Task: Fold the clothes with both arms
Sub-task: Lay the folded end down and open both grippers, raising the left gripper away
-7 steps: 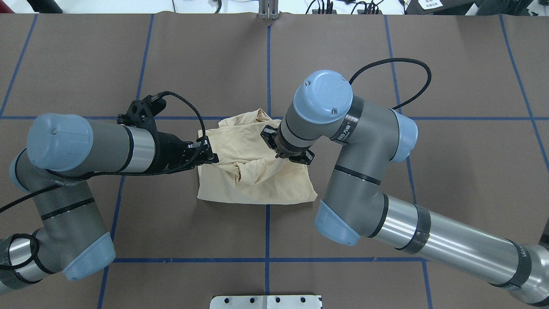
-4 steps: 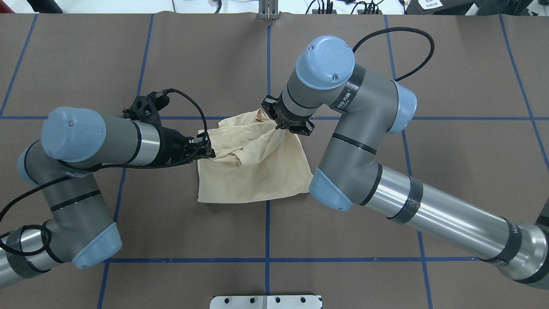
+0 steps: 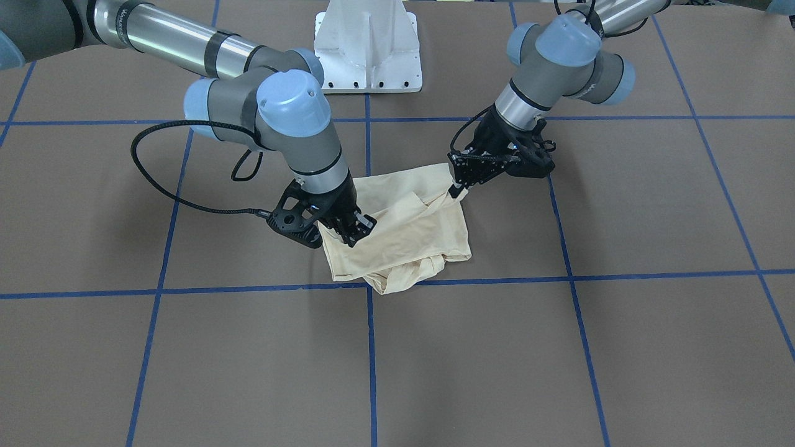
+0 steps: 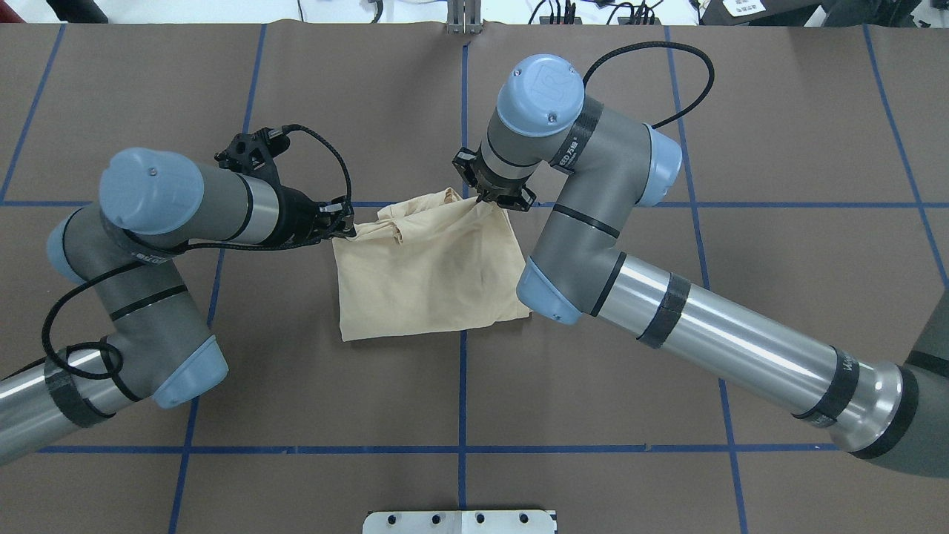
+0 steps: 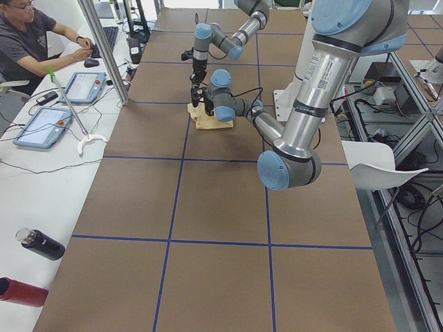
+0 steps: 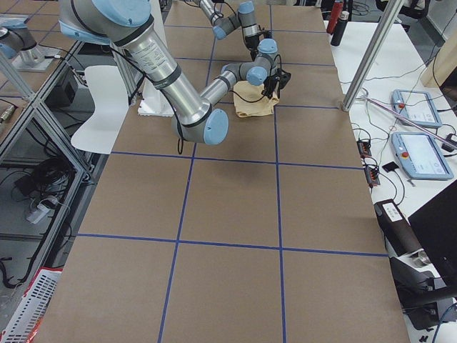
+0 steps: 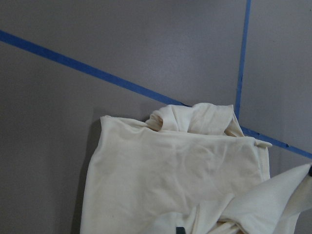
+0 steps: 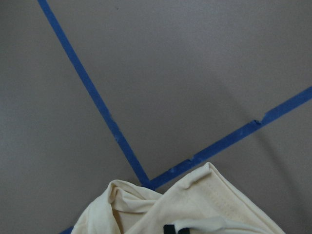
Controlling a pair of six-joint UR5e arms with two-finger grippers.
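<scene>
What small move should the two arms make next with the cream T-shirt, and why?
Probably lower both held corners to the table and open. The left gripper and right gripper each pinch a far corner of the T-shirt, whose upper layer is still held up off the table, so lowering and release should finish this fold.

T-shirt (image 4: pixel 430 274) now flatter (fewer wrinkles)

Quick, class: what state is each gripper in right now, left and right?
Left gripper: closed, holding a corner of the T-shirt.
Right gripper: closed, holding the T-shirt's opposite edge.
</scene>
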